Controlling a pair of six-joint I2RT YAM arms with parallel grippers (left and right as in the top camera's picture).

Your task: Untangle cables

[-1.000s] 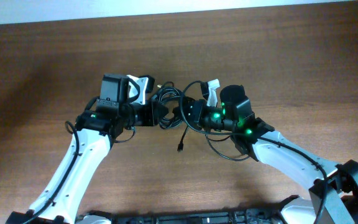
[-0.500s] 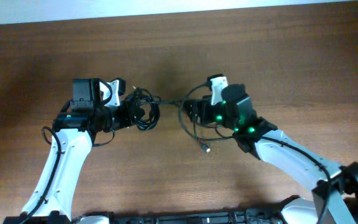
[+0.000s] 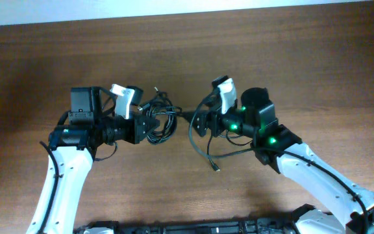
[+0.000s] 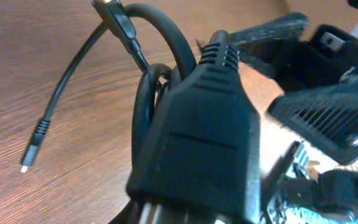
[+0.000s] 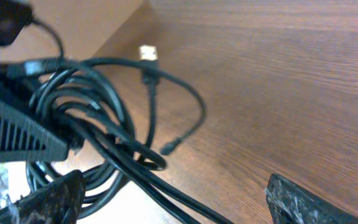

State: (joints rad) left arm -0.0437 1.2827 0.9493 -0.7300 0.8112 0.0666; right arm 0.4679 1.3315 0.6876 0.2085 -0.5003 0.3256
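Spanning left-right, cables (image 3: 162,123) coil clamped in left pincer (image 3: 143,125).

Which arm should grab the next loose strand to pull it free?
Right. The right claw is open and empty beside a loose strand trailing from the cables; the left claw is shut on the cables, anchoring them.

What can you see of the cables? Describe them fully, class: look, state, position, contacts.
The cables are thin, black, rubbery-looking cords looped in a loose tangled coil over the wooden table. The left gripper clamps one side. One strand runs past the open right gripper, ending in a small plug; another tip is silver-white.
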